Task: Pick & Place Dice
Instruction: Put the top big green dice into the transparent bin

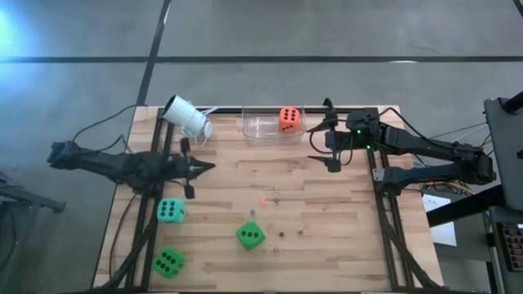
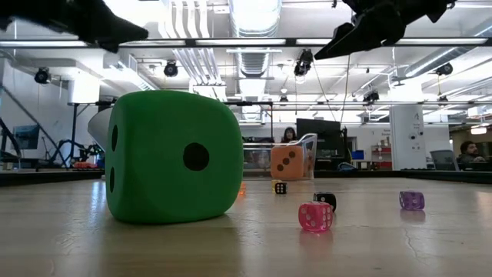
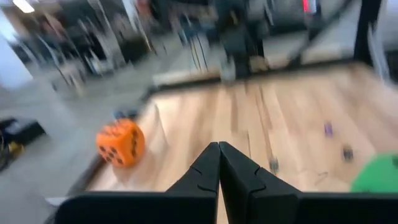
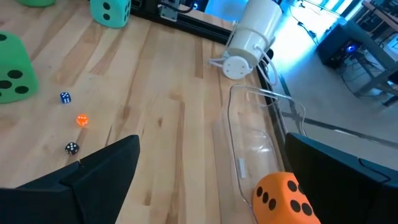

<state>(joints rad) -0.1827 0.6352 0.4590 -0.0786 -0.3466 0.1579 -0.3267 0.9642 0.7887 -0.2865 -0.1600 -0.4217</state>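
From above, the wooden table (image 1: 327,229) shows the right gripper (image 1: 333,153) spread wide and empty, the orange die (image 1: 288,119) in the clear tray (image 1: 253,129) just beyond it. Wrist-level, the left gripper (image 3: 219,163) is pinched closed on nothing.

A light wooden plank table (image 1: 343,204) stands on a grey floor (image 1: 327,33) crossed by dark seams. Beyond the table, the room shows white ceiling ducts (image 2: 192,46), bright strip lights (image 2: 254,11), monitors (image 2: 315,131) and a white pillar (image 2: 407,135) to their right.
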